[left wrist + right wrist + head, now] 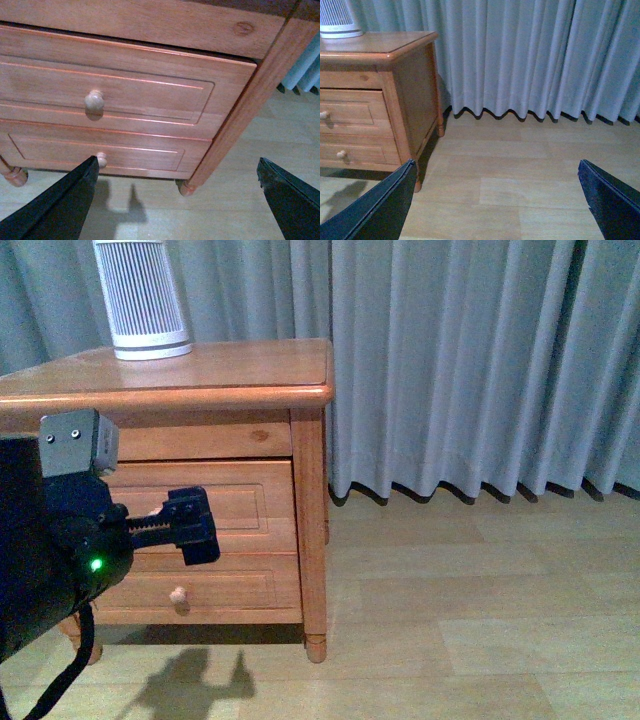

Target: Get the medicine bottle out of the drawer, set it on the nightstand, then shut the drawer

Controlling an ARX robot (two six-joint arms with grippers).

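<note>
The nightstand (200,390) stands at the left against the curtain. Its upper drawer (250,502) is shut, and the medicine bottle is hidden. My left gripper (195,527) is open and hovers just in front of the upper drawer's front, covering most of its knob. In the left wrist view the upper drawer (150,90) and its round knob (94,100) lie ahead of the open left gripper (176,165), apart from it. My right gripper (496,165) is open and empty over the floor, to the right of the nightstand (410,95).
A tall white ribbed cylinder (143,300) stands on the nightstand top at the back left. The lower drawer (240,580) with its knob (179,595) is shut. Grey curtains (470,360) hang behind. The pale wood floor (470,610) lies to the right.
</note>
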